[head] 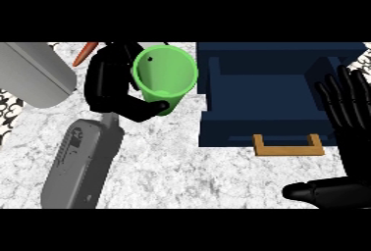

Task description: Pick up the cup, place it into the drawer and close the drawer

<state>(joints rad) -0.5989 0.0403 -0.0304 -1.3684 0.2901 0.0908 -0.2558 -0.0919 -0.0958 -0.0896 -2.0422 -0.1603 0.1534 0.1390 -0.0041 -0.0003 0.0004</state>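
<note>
A green cup (165, 77) hangs above the counter at the upper middle, tilted with its mouth toward me. My left hand (110, 88) is curled round it, fingers behind it and thumb across its lower side. To the right stands a dark blue drawer (272, 125), pulled open, with a tan handle (287, 146) on its front. The cup is just left of the drawer's left wall. My right hand (346, 105) rests open at the right edge, fingers up, over the drawer's right side.
A grey rounded object (36, 73) lies at the upper left. An orange carrot tip (85, 53) shows behind my left hand. The marbled counter (188, 171) stretches below the drawer. My left forearm (80, 164) crosses the lower left.
</note>
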